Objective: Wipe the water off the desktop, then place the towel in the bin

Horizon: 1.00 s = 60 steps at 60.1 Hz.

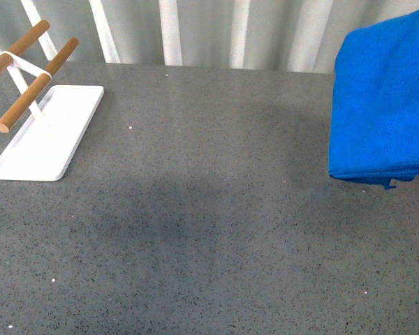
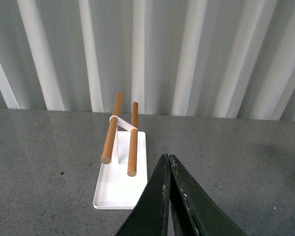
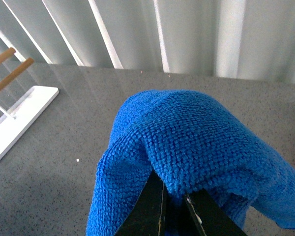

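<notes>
The bright blue towel [image 1: 384, 105] hangs in the air at the far right of the front view, above the dark grey speckled desktop [image 1: 209, 223]. My right gripper [image 3: 173, 192] is shut on a fold of the towel [image 3: 187, 142], which drapes over its jaws. The gripper itself does not show in the front view. My left gripper [image 2: 169, 158] is shut and empty, out of the front view, well short of the white tray. The pink bin just shows at the right edge of the front view. A slightly darker patch marks the desktop's middle.
A flat white tray [image 1: 49, 132] with wooden rods [image 1: 35, 87] on a white stand sits at the back left; it also shows in the left wrist view [image 2: 120, 184] and the right wrist view [image 3: 17, 118]. A ribbed white wall [image 1: 195, 31] runs behind the desktop.
</notes>
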Each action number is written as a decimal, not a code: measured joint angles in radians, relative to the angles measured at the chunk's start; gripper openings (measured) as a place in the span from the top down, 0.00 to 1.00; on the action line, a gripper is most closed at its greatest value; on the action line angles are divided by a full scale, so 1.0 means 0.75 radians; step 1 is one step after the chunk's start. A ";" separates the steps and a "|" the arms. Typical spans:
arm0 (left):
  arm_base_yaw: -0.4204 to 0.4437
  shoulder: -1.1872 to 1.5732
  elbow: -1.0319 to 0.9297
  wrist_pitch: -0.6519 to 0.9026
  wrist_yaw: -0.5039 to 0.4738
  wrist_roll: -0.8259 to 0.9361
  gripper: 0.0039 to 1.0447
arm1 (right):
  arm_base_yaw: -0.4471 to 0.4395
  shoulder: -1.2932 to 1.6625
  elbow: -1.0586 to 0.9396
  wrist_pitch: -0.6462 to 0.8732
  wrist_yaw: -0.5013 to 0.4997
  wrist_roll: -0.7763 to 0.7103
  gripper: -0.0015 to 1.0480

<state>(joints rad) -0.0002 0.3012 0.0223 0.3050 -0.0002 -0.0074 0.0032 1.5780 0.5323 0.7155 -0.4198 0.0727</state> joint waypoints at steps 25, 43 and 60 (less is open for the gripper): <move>0.000 -0.165 0.000 -0.165 -0.001 0.000 0.97 | 0.086 0.076 0.074 -0.062 0.084 0.004 0.97; 0.000 -0.396 0.001 -0.405 0.000 0.000 0.89 | 0.139 0.157 0.203 -0.197 0.169 0.044 0.97; 0.000 -0.396 0.001 -0.406 0.000 0.000 0.37 | 0.153 0.308 0.329 -0.405 0.203 0.101 0.97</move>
<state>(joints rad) -0.0002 0.0040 0.0227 0.0006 -0.0002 -0.0074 0.1177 1.8088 0.7788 0.4114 -0.2676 0.1486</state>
